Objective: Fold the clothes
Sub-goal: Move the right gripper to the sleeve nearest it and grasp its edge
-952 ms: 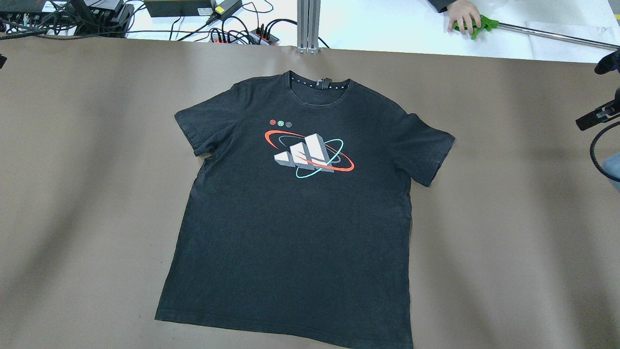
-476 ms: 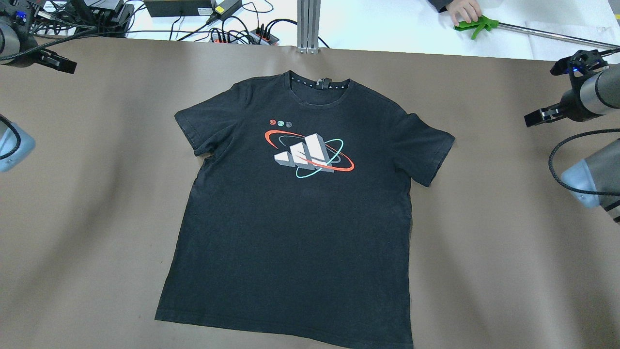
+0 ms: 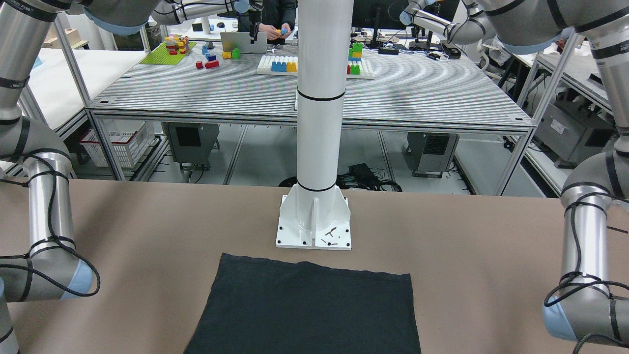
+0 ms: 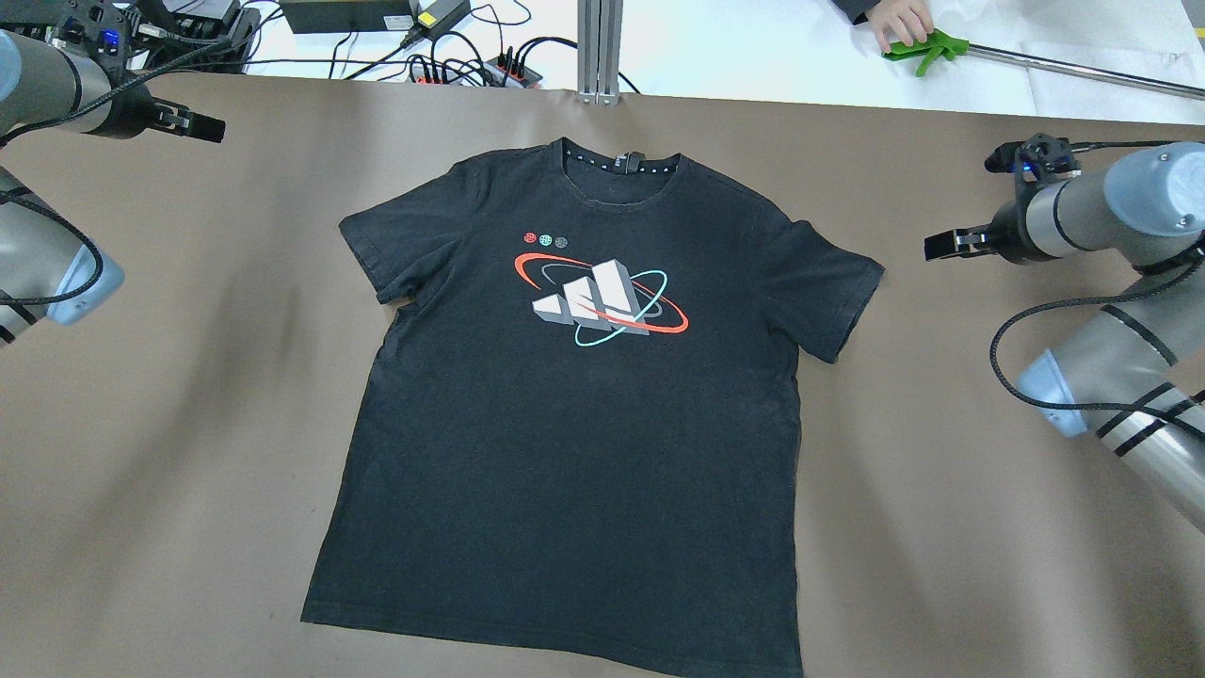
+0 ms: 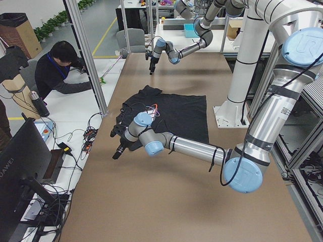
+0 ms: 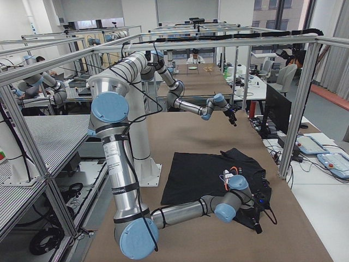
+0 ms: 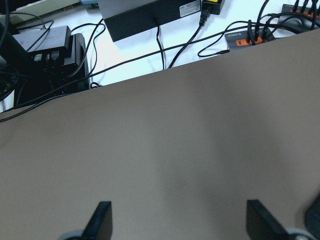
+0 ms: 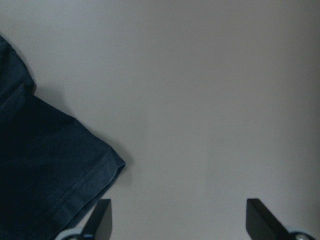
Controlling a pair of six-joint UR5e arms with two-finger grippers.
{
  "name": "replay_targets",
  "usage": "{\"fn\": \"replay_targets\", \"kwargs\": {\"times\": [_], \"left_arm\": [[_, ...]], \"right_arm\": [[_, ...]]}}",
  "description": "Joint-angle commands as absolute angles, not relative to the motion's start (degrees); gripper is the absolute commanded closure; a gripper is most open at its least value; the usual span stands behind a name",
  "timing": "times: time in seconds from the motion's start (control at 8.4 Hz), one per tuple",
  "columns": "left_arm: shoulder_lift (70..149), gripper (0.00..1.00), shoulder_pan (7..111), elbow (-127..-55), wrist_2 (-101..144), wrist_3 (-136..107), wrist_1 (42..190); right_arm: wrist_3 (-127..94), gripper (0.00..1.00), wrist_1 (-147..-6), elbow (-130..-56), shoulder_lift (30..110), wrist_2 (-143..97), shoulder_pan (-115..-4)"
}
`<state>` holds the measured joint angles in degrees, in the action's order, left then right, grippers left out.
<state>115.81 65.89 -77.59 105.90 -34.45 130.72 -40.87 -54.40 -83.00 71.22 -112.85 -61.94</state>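
Observation:
The clothes are one black T-shirt (image 4: 584,424) with a red, white and teal print on the chest. It lies spread flat on the brown table, collar toward the far edge; its hem (image 3: 304,300) lies near the robot's base. My left gripper (image 4: 205,128) hovers over bare table, far-left of the shirt's sleeve. Its fingers (image 7: 102,218) are wide apart and open, with nothing between them. My right gripper (image 4: 939,247) hovers just right of the other sleeve (image 8: 55,165), also open and empty.
Cables, a power strip (image 4: 513,71) and a black box (image 7: 145,17) lie beyond the table's far edge. An aluminium post (image 4: 600,47) stands at the far middle. A person's hand holds a green tool (image 4: 918,47) at the far right. The white robot column (image 3: 317,147) stands near the hem.
Both arms have come in from the sides toward the shirt, the left at the far left and the right beside the right sleeve. The shirt has not moved.

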Motion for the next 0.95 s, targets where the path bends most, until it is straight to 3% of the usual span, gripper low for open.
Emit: {"fn": "replay_targets", "kwargs": {"times": [0.0, 0.83], "left_arm": [[118.6, 0.06, 65.7, -73.9, 106.7, -35.7, 131.9], [120.8, 0.06, 65.7, -71.6, 106.3, -35.7, 131.8]], "right_arm": [[-43.4, 0.06, -47.4, -74.0, 66.6, -111.5, -59.3], [-49.7, 0.06, -44.5, -68.3, 64.1, -105.5, -53.5]]}}
